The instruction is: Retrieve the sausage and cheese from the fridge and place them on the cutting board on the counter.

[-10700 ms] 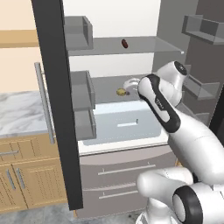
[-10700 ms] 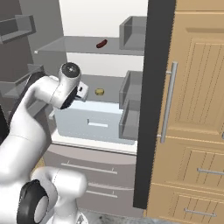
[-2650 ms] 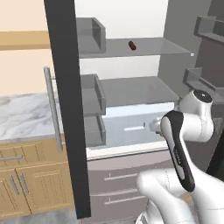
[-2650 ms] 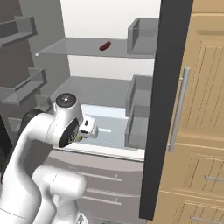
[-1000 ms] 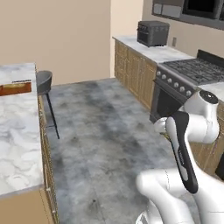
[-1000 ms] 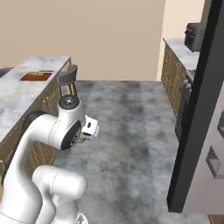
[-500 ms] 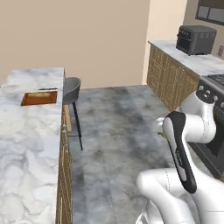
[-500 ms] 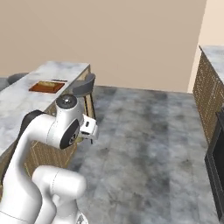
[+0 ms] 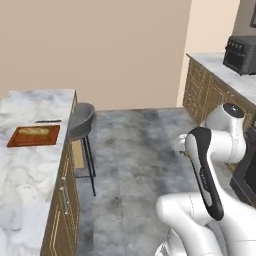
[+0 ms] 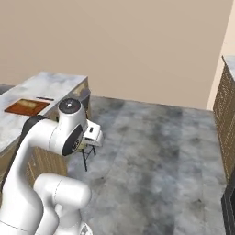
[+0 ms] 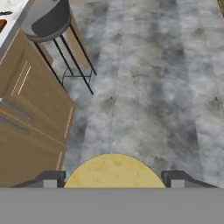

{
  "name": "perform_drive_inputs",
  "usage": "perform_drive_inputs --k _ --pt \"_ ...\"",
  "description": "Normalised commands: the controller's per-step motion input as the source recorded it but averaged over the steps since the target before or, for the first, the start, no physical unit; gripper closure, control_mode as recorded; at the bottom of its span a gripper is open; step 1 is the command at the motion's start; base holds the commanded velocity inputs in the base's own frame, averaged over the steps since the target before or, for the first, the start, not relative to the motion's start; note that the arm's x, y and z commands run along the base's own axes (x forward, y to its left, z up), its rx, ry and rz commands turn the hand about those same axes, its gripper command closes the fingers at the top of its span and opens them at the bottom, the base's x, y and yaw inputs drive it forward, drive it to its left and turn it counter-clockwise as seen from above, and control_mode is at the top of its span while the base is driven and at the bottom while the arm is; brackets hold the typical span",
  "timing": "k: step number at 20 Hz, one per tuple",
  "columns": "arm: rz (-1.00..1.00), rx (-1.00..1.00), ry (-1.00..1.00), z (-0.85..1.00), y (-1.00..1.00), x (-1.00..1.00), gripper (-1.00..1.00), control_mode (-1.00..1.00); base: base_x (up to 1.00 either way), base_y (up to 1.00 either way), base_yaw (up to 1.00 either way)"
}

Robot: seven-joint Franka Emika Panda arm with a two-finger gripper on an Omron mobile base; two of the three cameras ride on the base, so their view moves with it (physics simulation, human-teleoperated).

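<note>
Now over open floor point(image 11: 153, 87). My gripper point(image 11: 113, 177) points down at grey stone tiles, fingers point(image 11: 51, 178) set wide, one each side of the cheese point(image 11: 114, 171), a pale yellow rounded lump sitting between them and filling the gap. Held, as far as the hand view shows.

Cutting board point(image 9: 34, 135): reddish-brown, flat on the counter point(image 9: 30, 170), near the counter's far end and toward its right edge as the left base view has it. Thin dark item point(image 9: 48, 121) lies just beyond the board's far edge; too small to tell what. From the right base view the board point(image 10: 26, 106) sits well apart from my hand.

Grey stool point(image 9: 80, 120) stands against the counter's side, seat under the marble edge. Wooden cabinet doors point(image 11: 30, 118) below.
</note>
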Motion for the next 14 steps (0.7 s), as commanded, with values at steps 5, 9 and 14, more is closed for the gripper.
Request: perform_drive_inputs --k 5,9,14 --pt "0.0 0.0 0.0 0.0 0.0 0.0 1.0 1.0 1.0 -0.28 0.5" --pt "0.0 0.0 0.0 0.0 0.0 0.0 1.0 1.0 0.97 -0.38 0.6" --pt "0.0 0.0 0.0 0.0 0.0 0.0 1.0 1.0 0.68 -0.46 0.64"
